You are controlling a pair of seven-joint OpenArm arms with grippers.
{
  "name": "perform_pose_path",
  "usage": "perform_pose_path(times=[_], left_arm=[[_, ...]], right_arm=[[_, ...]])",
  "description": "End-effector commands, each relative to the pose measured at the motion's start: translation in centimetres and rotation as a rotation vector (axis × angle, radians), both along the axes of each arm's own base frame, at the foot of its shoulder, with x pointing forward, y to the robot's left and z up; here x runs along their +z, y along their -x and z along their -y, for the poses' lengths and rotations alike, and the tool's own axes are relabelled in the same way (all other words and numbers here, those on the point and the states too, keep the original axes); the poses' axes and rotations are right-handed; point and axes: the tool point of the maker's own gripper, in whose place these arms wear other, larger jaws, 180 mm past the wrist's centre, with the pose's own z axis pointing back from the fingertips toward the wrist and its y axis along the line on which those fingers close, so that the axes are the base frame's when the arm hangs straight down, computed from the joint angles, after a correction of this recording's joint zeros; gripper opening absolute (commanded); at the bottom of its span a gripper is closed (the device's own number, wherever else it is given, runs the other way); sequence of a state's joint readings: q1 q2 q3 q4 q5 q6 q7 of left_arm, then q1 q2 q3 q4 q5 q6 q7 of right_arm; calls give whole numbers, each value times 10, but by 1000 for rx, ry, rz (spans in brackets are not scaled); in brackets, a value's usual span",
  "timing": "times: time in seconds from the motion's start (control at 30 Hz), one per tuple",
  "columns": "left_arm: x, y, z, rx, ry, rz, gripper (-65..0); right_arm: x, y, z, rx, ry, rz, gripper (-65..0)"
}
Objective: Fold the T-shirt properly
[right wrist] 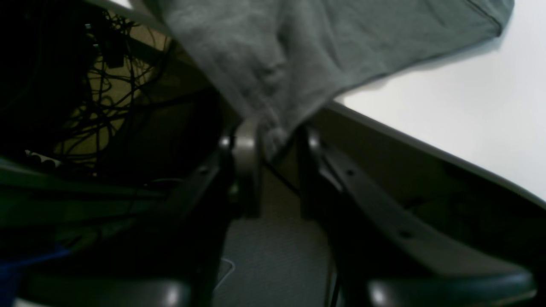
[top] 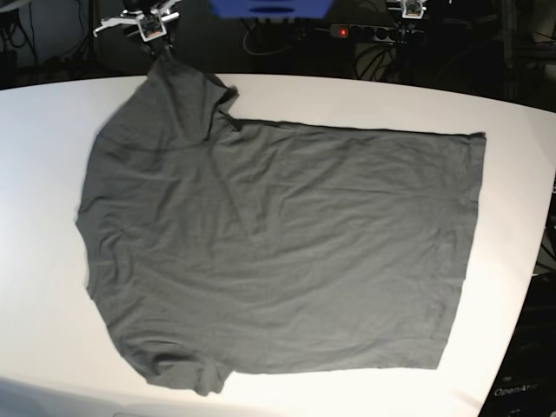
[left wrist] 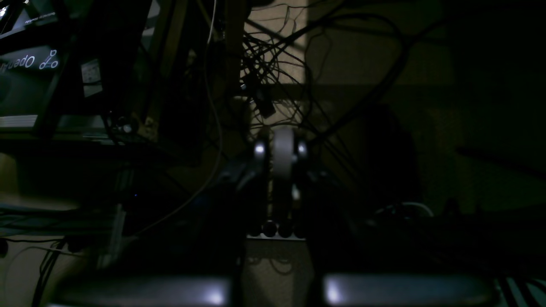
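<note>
The dark grey T-shirt (top: 278, 252) lies spread flat on the white table (top: 43, 156), with its neck end to the left and its hem to the right. One sleeve (top: 187, 87) is pulled up past the table's far edge. My right gripper (top: 152, 30) is at the far left beyond that edge, and its jaws hold a bunched tip of the sleeve fabric (right wrist: 273, 128). In the right wrist view the right gripper (right wrist: 273, 145) has fabric filling the gap between its jaws. My left gripper (top: 411, 9) is at the far right beyond the table, shut and empty; it also shows in the dark left wrist view (left wrist: 281, 170).
The table's far edge (right wrist: 426, 147) runs just beside the right gripper. Tangled cables (left wrist: 273, 64) and a power strip (top: 365, 31) sit behind the table. A blue object (top: 269, 7) stands at the back centre. The table's right edge (top: 539, 261) curves near the shirt's hem.
</note>
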State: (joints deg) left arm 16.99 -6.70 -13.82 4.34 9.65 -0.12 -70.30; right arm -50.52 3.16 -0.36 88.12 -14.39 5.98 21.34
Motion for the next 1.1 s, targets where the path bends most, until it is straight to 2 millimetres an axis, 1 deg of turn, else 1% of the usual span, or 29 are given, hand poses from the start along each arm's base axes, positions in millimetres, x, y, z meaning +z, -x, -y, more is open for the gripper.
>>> perform_pose_path(times=[0.0,0.07,0.13,0.17,0.2,0.23,0.33,0.4,0.47,0.57,0.67,0.73,0.8,0.87,0.93,1.0,1.03,1.07], left_arm=[[4,7,-4,-2,-15,9,-639],[4,7,-5,-1,-15,9,-639],[4,8,-4,-1,-15,6,-639],[4,11,-4,-1,-15,1,-639],[4,15,-4,-1,-15,-7,-639],[4,19,-3,0,-14,-13,-639],[4,20,-2,0,-12,-16,-639],[4,28,-2,2,-13,-30,-639],[4,31,-1,3,-10,-33,-639],[5,45,0,2,-9,-56,-639],[5,58,13,9,13,-71,-639],[11,63,20,8,21,-44,-639],[15,74,22,8,22,-49,-639],[16,74,30,15,36,-40,-639],[20,82,29,39,30,-40,-639],[26,84,31,81,33,-15,-639],[30,89,32,99,33,-8,-639],[35,87,33,104,33,17,-639]], right_arm=[[7,-1,1,-2,-5,25,-553],[8,-2,2,-3,-3,29,-580],[9,-6,2,-3,-3,40,-622],[10,-9,3,-1,1,46,-646],[12,-10,3,0,1,51,-650],[14,-12,4,1,3,58,-647],[20,-18,3,5,6,78,-646],[24,-20,3,7,6,89,-646],[25,-21,3,9,7,93,-646],[24,-20,2,9,6,89,-646],[24,-19,2,10,5,87,-646],[23,-19,2,10,5,85,-646],[22,-18,2,11,6,82,-646],[22,-18,3,13,7,81,-646],[22,-18,6,27,17,81,-646],[22,-18,6,29,17,81,-646],[22,-18,6,30,18,81,-646],[23,-18,7,35,21,81,-646]])
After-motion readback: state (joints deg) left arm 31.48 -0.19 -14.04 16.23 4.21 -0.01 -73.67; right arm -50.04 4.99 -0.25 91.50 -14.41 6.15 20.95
